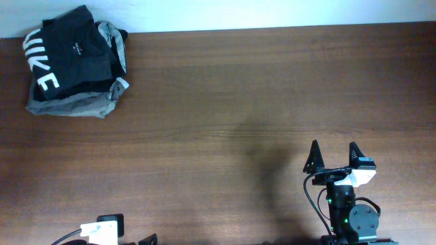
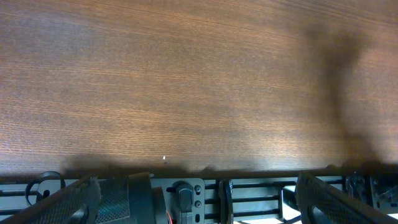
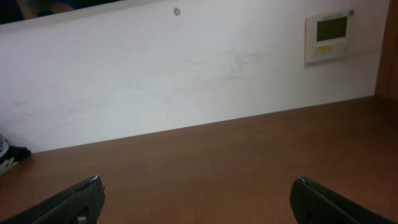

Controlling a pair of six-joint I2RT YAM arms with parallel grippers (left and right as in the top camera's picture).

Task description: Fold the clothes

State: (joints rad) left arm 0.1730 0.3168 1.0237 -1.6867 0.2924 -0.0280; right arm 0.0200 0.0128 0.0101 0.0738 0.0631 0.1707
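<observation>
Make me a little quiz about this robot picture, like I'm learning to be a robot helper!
1. True or false: the right gripper has its fingers open and holds nothing.
2. Pick one. In the overhead view, the pile of clothes lies: A) at the far-left corner of the table; B) in the middle; C) beside the right gripper.
3. Fill in the blank: the top garment in the pile is ____ with big white letters.

Key: 1 true; 2 A; 3 black.
</observation>
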